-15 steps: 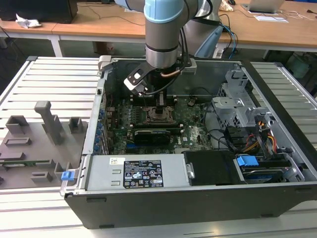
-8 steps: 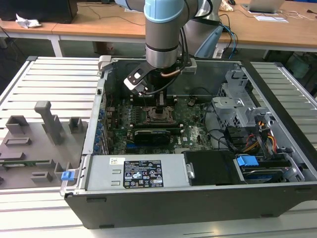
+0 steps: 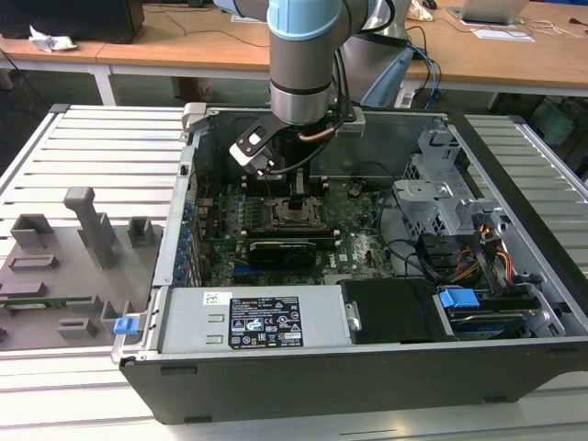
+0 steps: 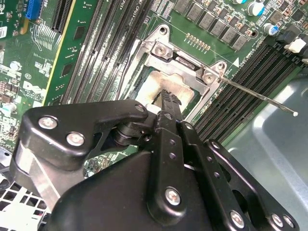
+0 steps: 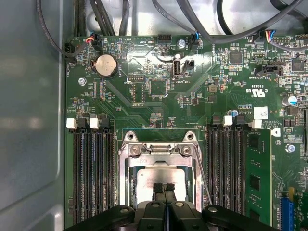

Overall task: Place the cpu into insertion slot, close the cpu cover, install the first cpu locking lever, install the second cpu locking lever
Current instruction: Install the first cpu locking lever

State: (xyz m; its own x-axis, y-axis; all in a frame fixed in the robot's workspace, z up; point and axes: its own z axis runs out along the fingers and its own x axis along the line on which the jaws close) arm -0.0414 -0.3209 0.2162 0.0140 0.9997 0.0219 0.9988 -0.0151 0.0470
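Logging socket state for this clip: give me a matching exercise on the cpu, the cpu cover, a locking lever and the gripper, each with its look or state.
1 cpu
2 cpu cover
3 locking lever
4 gripper

a thin metal rod, jutting out free
b closed, just over the chip
c silvery frame around the chip
d grey square inside the window

Pairs: 1-d, 2-c, 3-a, 4-b

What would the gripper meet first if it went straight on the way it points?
Probably the cpu, lying inside the window of the cpu cover; the shut gripper points right at it, perhaps touching.
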